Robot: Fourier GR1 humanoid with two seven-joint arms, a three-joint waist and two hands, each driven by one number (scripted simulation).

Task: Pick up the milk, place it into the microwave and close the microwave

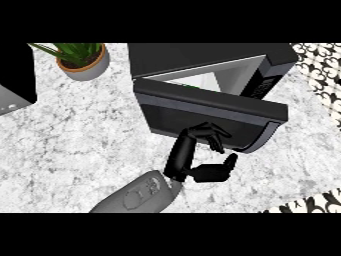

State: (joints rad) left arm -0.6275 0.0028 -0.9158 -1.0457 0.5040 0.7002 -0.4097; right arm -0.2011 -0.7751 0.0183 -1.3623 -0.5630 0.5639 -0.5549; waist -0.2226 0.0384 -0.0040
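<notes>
The fingers [206, 134] of the hand [202, 155] are bent, their tips against the outer face of the microwave door [202, 107], holding nothing; the thumb [228, 162] sticks up apart from them, just below the door's lower edge. Which hand this is cannot be told for sure: one grey forearm [140, 195] comes in from the lower edge, near the middle. Of the other hand only black fingertips show, at the right edge.

The door stands partly ajar, swung across the opening, so only a pale wedge of the microwave [225, 62] cavity shows beyond the fingers. A small green glint sits in that gap; whether it is the milk cannot be told, and no milk shows elsewhere.

Left of the fingers lies broad bare counter [69, 135]. Far up-left stands a potted plant [81, 60], and at the left edge a cut-off grey appliance [3, 80]. Right of the door the counter ends against patterned floor [328, 75].
</notes>
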